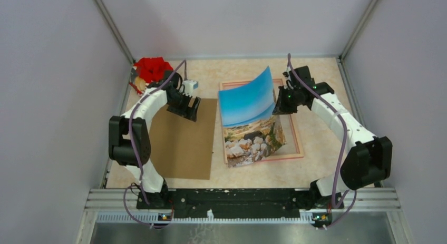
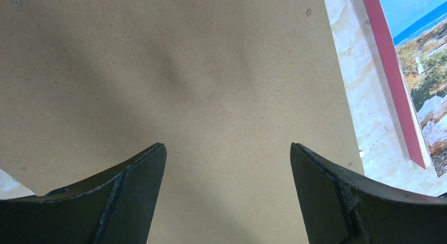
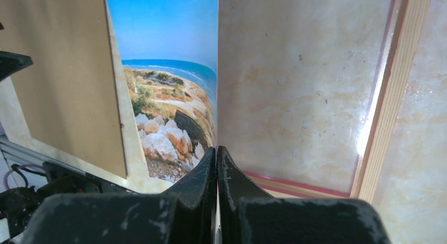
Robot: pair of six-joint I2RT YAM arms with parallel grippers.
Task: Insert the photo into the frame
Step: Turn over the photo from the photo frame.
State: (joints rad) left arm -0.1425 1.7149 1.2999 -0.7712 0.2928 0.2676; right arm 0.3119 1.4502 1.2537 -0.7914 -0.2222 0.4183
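Top external view: photo (image 1: 252,115) is a thin portrait print. Blue sky fills the far half, a strip of darker blue sea sits under it, then sandy coast with green scrub and pale rocks at the near end. Sheet is not flat: it bows, the far sky end curling up and over to the right, printed side facing left and up toward the camera. Long axis runs near-to-far along the worktop (image 1: 248,173), roughly in line with the frame's long rails, rocks end toward the arm bases, sky end toward the back wall. Left long edge sits low over the frame (image 1: 297,138), about along its left rail. Near left corner is at the frame's near left corner; cannot tell if it touches. Right long edge is lifted off.

Right jaws: pinched shut on that raised right edge, about midway along. Right wrist view shows the 2 fingers (image 3: 200,175) pressed together with the sheet's edge between them, print on their left.

Frame: pink, thin rails, lies flat right of centre, long axis near-to-far. Right rail looks pale wood in the right wrist view.

Left jaws: wide apart, holding nothing, over the far end of a brown board (image 1: 184,144) that lies flat just left of the frame. Red item (image 1: 152,68) in the far left corner, well apart.
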